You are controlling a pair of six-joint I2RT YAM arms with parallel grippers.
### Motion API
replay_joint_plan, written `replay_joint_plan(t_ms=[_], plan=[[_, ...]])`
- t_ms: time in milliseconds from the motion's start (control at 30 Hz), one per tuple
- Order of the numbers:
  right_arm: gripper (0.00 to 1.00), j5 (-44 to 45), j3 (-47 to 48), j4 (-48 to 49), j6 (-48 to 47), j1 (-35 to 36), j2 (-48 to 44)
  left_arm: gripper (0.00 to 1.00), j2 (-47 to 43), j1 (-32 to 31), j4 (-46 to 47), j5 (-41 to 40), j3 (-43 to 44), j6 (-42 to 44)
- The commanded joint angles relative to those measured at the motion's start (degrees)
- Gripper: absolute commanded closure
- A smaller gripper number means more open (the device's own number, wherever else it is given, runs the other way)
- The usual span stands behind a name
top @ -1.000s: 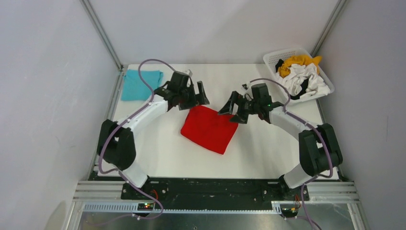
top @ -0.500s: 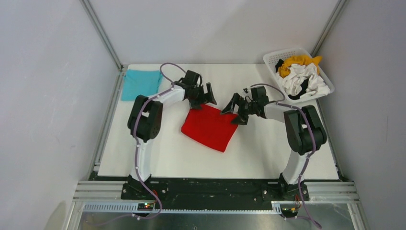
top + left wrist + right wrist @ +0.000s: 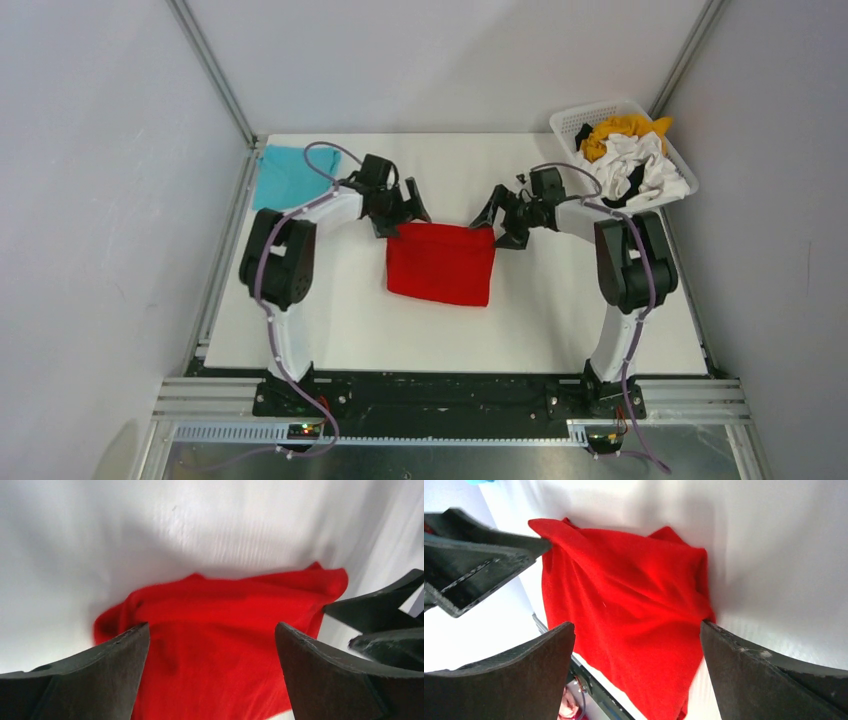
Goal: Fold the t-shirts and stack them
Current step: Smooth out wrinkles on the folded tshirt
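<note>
A folded red t-shirt [image 3: 440, 264] lies as a rectangle in the middle of the table. It shows in part of the left wrist view [image 3: 220, 645] and the right wrist view [image 3: 634, 615]. My left gripper [image 3: 400, 212] is open and empty, just above the shirt's far left corner. My right gripper [image 3: 500, 218] is open and empty at the far right corner. A folded turquoise t-shirt [image 3: 288, 176] lies flat at the far left of the table. Orange-yellow [image 3: 622, 130], white [image 3: 640, 165] and black shirts lie crumpled in the basket.
A white lattice basket [image 3: 572, 121] stands at the far right corner, partly over the table edge. Grey walls and metal frame posts close in the table on three sides. The left gripper's finger [image 3: 474, 555] shows in the right wrist view.
The red shirt has turned from a slanted diamond to a squared rectangle. Both grippers have come down and now stand off its far corners.
</note>
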Motion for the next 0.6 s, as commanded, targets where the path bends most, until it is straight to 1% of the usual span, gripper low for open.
replay_joint_plan(t_ms=[0, 33, 133, 200, 233, 267, 300, 400, 467, 567], plan=[[0.01, 4.9, 1.48, -8.14, -6.32, 2.0, -9.52, 0.0, -15.49, -0.49, -3.56, -9.33, -4.26, 1.64], [0.01, 4.5, 1.36, -9.72, -6.47, 2.59, -12.07, 0.0, -19.61, -1.02, -3.48, -10.04, -6.25, 1.68], [0.01, 3.63, -1.48, -9.88, -5.32, 6.34, -16.9, 0.0, -26.12, -4.23, -3.44, -10.7, -10.64, 0.94], [0.01, 2.66, -5.32, -7.51, -2.82, 8.62, -21.34, 0.0, -29.44, -7.02, -3.29, -11.06, -14.27, -0.05], [0.01, 1.79, -8.77, -4.64, -1.78, 9.32, -22.36, 0.0, -30.78, -9.18, -3.21, -11.08, -16.55, -0.78], [0.01, 1.49, -10.49, -3.15, 1.12, 10.65, -24.07, 0.0, -31.2, -10.07, -2.82, -11.2, -17.77, -1.11], [0.01, 1.19, -14.06, 0.01, 1.95, 11.31, -24.82, 0.0, -31.6, -11.72, -2.58, -11.36, -20.09, -1.91], [0.01, 1.47, -19.4, 4.91, 4.48, 14.41, -25.98, 0.0, -29.97, -13.08, 0.35, -10.86, -26.36, -4.45], [0.01, 1.47, -21.88, 6.74, 4.56, 14.92, -24.28, 0.0, -27.88, -13.18, 1.53, -13.19, -29.38, -6.28], [0.01, 3.3, -24.74, 6.94, 3.36, 13.66, -21.26, 0.0, -24.96, -12.88, 2.32, -16.08, -32.0, -7.86]])
